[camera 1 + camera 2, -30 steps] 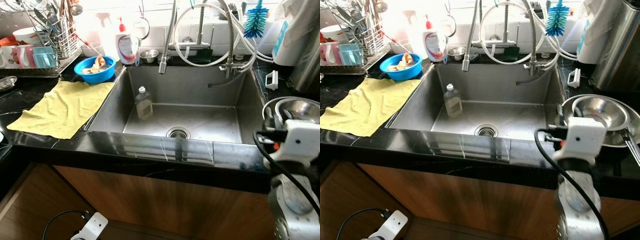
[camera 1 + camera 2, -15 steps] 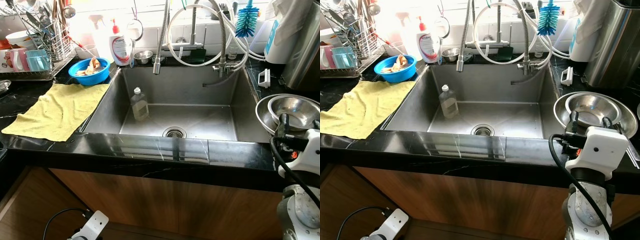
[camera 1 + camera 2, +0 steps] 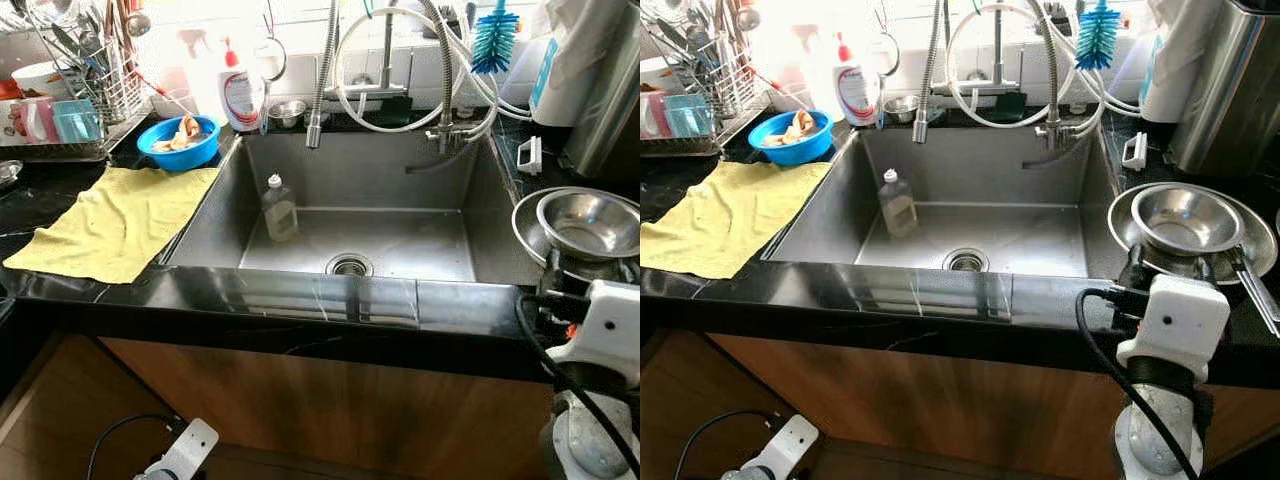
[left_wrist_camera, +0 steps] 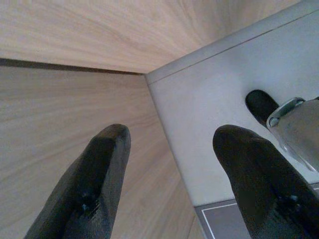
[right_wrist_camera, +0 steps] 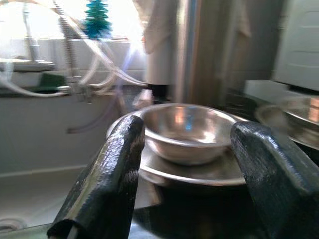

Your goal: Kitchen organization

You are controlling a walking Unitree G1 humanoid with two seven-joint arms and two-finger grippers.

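Head views: right end effector (image 3: 1155, 268) has dropped back w/ the arm vs 0.5 s ago, now just short of the steel bowl (image 3: 1177, 220) nested in a dish on the table (image 3: 940, 290); likely lining up a grasp.

R wrist: fingers (image 5: 107, 179) spread, bowl framed between them, untouched.

L wrist: left end effector (image 4: 172, 169) open, idle by a cabinet.

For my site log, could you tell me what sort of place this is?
A home kitchen, most likely: a steel sink set in a black counter, a dish rack of cups and utensils, and stacked steel bowls before the right gripper.
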